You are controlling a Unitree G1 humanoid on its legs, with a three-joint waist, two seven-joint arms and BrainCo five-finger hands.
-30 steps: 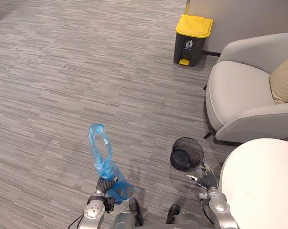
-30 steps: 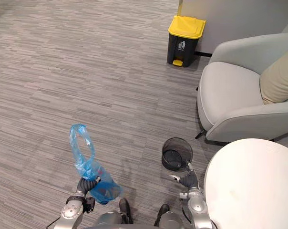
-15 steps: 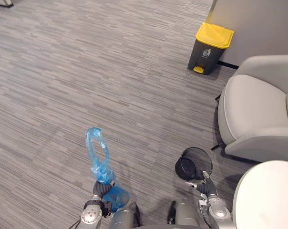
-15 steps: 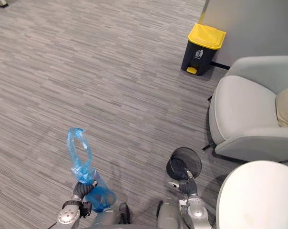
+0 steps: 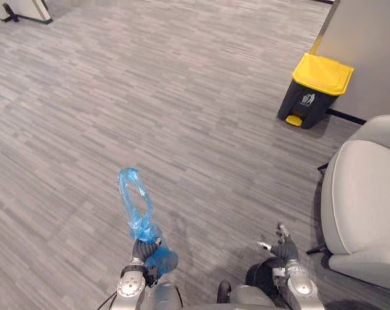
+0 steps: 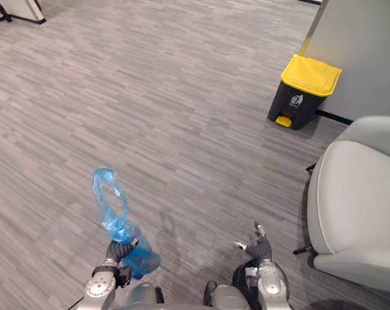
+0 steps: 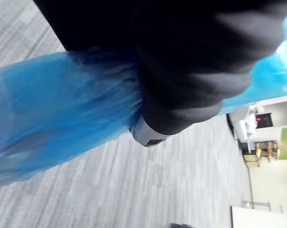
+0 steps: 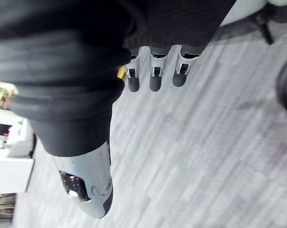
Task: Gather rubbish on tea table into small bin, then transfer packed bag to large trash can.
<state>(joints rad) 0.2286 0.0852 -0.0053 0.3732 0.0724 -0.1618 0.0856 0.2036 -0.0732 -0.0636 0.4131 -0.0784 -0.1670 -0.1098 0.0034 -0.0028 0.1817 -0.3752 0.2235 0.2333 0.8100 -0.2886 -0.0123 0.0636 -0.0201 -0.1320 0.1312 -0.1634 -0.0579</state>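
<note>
The blue bag (image 5: 135,205) was grasped at its neck by the left hand (image 5: 143,249), its loop raised above the fingers. The right hand (image 5: 285,248) was held released, fingers straight; the large trash can (image 5: 314,90) was seen well beyond them.

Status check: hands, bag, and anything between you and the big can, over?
Left hand shut on blue bag. Right hand open, empty. Yellow-lidded trash can ahead to the right, lid down. Armchair on the right flanks the route.
</note>
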